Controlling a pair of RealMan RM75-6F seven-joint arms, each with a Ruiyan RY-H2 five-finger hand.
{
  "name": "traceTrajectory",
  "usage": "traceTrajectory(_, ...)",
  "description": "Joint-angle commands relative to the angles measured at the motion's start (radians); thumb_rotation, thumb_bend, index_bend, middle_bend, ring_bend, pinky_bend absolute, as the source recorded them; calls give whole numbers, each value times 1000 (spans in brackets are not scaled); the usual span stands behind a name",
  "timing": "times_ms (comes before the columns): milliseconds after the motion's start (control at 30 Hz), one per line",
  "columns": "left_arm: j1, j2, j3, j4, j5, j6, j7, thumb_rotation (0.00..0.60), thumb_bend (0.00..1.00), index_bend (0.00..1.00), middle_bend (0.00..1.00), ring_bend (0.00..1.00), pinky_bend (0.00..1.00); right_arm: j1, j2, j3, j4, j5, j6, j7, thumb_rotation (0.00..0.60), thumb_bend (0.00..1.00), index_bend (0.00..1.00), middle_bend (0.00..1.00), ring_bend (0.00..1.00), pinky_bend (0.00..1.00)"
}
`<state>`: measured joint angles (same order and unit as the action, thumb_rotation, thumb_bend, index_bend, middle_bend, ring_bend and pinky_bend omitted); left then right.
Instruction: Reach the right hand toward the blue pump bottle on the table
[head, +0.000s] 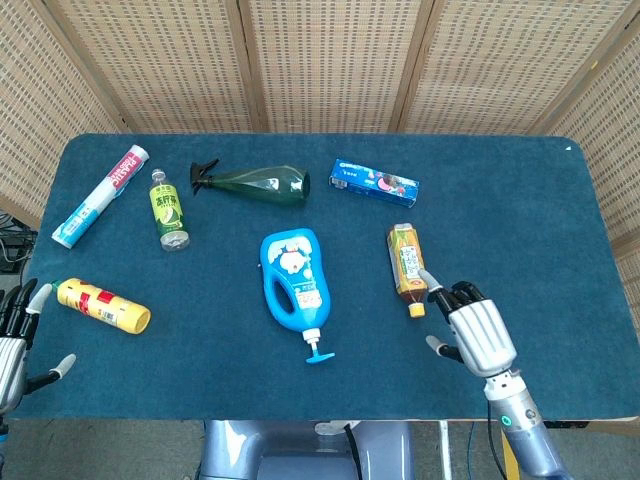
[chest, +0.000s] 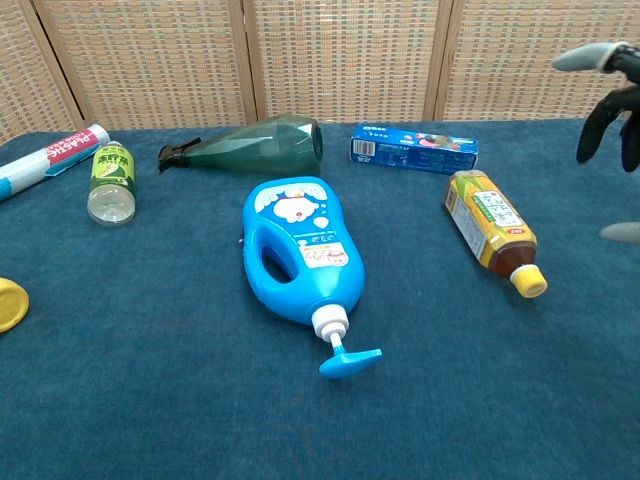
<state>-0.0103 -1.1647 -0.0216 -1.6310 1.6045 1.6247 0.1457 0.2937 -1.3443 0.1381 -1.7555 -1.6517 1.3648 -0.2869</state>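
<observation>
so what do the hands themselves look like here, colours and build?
Right hand: ribbed silver back, black fingers with pale grey tips, grey wrist below carrying a small green light. Left hand, partly cut off by the frame edge, shows the same silver, black and grey.

Tea bottle (head: 407, 261) — green spray bottle (head: 256, 182) — toothpaste box (head: 374, 182)

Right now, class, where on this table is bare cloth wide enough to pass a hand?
Bare cloth runs between the blue pump bottle and the tea bottle, and across the table right of the tea bottle. The far-left bottle cluster is crowded.
</observation>
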Motion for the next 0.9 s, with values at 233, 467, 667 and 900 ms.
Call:
traceTrajectory(233,-3,1,-2,6,-11,-11,-13,574,182,0,0,0,0,197,-126,87,-118,321,-305,-328,600,553,26,856,982,869)
traceTrajectory(467,-9,-3,0,11,-12,-24,-11,574,182,0,0,0,0,329,-218,105,-192,648,-359,-597,600,750,33,878,1000,914)
traceTrajectory(667,-11,-7,0,18,-18,-32,-14,574,182,0,0,0,0,449,-294,107,-177,904,-309,-751,600,782,48,881,1000,921)
traceTrajectory(900,-13,-5,-3,22,-26,-36,-22,574,182,0,0,0,0,510,-348,81,-160,982,-263,-762,600,782,70,881,1000,921)
